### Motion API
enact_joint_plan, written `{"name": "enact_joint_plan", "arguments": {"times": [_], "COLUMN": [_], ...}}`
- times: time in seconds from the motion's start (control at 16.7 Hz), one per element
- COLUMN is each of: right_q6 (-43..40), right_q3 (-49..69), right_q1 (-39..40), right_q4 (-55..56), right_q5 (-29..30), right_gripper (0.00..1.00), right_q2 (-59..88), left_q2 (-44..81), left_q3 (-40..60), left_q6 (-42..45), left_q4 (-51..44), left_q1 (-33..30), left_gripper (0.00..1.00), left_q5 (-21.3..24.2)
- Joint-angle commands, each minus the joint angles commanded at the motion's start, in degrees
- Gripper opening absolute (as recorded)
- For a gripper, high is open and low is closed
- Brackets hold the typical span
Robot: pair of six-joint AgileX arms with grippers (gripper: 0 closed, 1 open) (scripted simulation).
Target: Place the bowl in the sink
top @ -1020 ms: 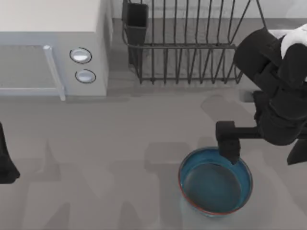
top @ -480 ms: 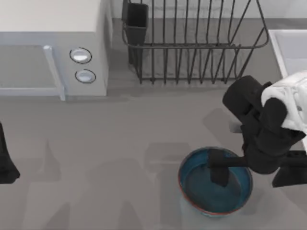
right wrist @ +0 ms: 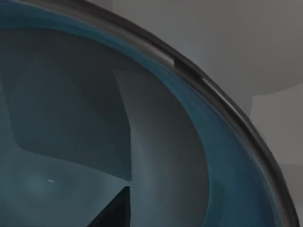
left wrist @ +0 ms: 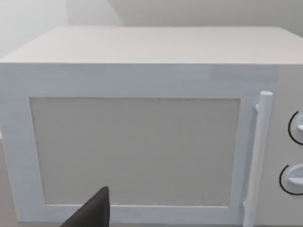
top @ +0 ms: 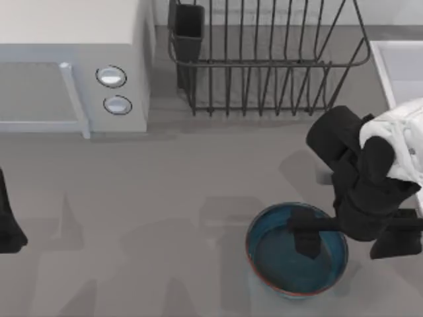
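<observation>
The blue-teal bowl (top: 277, 259) with a reddish-brown rim sits on the grey counter near the front, right of centre. My right gripper (top: 348, 244) is open and straddles the bowl's right rim. One finger (top: 306, 241) is down inside the bowl and the other is outside it. The right wrist view looks closely into the bowl (right wrist: 71, 118), with a dark fingertip (right wrist: 113, 213) over its inside. The sink (top: 382, 66), a pale basin with a white rim, lies at the far right, partly behind my right arm. My left gripper (top: 8, 224) is parked at the left edge.
A white microwave (top: 73, 66) stands at the back left, and the left wrist view faces its door (left wrist: 142, 142). A dark wire dish rack (top: 264, 59) with a cup holder stands at the back, between the microwave and the sink. Open counter lies left of the bowl.
My right arm swung from beside the dish rack toward the front. Its inner finger went from the bowl's far rim to inside the bowl. The bowl stayed put.
</observation>
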Motion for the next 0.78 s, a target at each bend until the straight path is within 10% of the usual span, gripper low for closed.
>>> {"name": "enact_joint_plan", "arguments": {"times": [0.54,0.78], "right_q6": [0.0,0.0], "right_q3": [0.0,0.0], "right_q1": [0.0,0.0], "right_q4": [0.0,0.0], "right_q5": [0.0,0.0], "right_gripper": [0.02,0.0], "right_q2": [0.0,0.0], "left_q2": [0.0,0.0], "left_q3": [0.0,0.0], "left_q6": [0.0,0.0], "left_q4": [0.0,0.0], "left_q1": [0.0,0.0], "left_gripper": [1.0,1.0], "left_q5": [0.0,0.0]}}
